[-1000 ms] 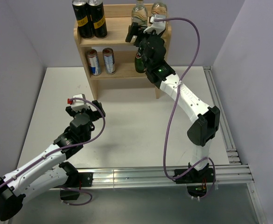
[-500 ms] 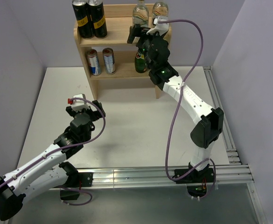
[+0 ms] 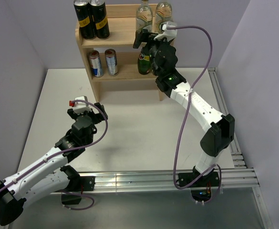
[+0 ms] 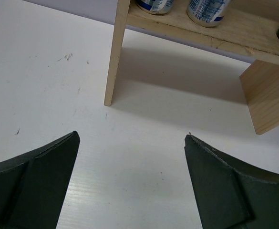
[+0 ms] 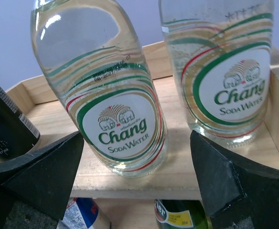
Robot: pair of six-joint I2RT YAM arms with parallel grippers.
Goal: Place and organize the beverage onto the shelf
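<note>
The pale wood shelf [image 3: 121, 27] stands at the table's far edge. On its top tier are two black cans [image 3: 91, 19] at the left and two clear Chang soda water bottles [image 3: 143, 13] at the right. My right gripper [image 3: 145, 37] is open and empty, just in front of the top tier. In the right wrist view its jaws [image 5: 135, 138] stand wide either side of the left bottle [image 5: 115, 95], short of it, with the second bottle [image 5: 225, 71] to the right. My left gripper [image 3: 86, 109] is open and empty over the table; the left wrist view [image 4: 129, 138] shows the same.
The middle tier holds two blue-and-silver cans [image 3: 103, 62] and a green bottle [image 3: 143, 62]. The shelf's left leg [image 4: 115, 52] and right side panel [image 4: 268, 95] rest on the white table [image 3: 129, 124]. Grey walls close in left and right. A metal rail [image 3: 225, 119] runs along the right edge.
My right arm's elbow has swung to the right and the gripper has shifted slightly right and back from the left bottle. My left arm has not moved.
</note>
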